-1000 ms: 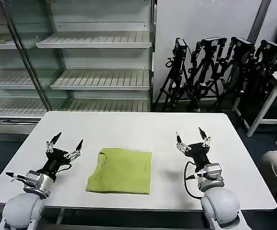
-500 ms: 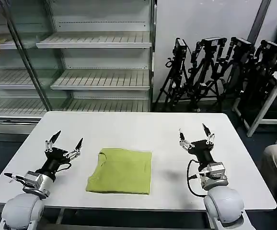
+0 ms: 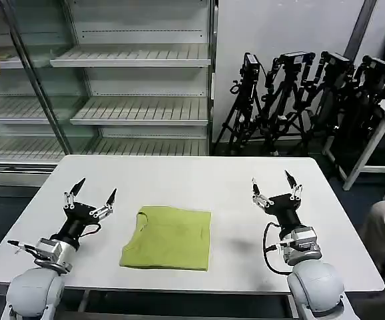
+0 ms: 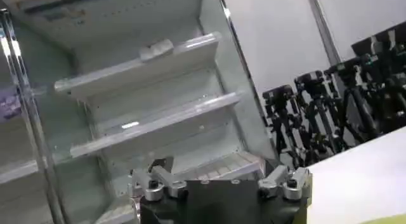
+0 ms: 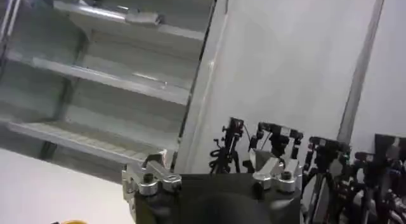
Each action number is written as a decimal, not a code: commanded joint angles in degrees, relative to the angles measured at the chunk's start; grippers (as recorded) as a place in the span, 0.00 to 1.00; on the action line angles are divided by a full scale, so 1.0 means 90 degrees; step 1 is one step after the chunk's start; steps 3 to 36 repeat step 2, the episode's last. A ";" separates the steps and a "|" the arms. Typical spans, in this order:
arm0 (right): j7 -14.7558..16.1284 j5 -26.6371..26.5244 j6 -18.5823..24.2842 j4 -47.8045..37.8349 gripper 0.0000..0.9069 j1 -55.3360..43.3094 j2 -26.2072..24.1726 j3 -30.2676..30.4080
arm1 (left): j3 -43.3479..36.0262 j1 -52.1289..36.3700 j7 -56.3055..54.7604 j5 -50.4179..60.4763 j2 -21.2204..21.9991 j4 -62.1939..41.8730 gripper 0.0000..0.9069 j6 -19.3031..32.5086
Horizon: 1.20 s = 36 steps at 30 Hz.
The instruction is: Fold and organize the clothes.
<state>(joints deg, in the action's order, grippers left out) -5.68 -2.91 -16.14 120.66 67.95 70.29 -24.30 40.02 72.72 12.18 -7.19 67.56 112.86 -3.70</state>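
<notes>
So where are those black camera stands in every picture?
Head view: the camera tripods stand by the back wall, right of the shelf unit.
Left wrist view: the camera tripods stand beyond the left gripper, beside the shelf unit.
Right wrist view: the camera tripods stand beyond the right gripper.
Shared landmark: the shelf unit.

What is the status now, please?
Left gripper open, right gripper open, both clear of the shirt. T-shirt folded on table. Nothing in the way.
</notes>
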 commanded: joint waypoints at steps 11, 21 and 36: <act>0.0054 0.0102 0.0034 0.0048 1.00 0.0022 -0.0014 0.0111 | -0.0032 -0.0162 -0.0058 0.0034 0.0030 -0.0146 1.00 0.0297; 0.0054 0.0102 0.0034 0.0048 1.00 0.0022 -0.0014 0.0111 | -0.0032 -0.0162 -0.0058 0.0034 0.0030 -0.0146 1.00 0.0297; 0.0054 0.0102 0.0034 0.0048 1.00 0.0022 -0.0014 0.0111 | -0.0032 -0.0162 -0.0058 0.0034 0.0030 -0.0146 1.00 0.0297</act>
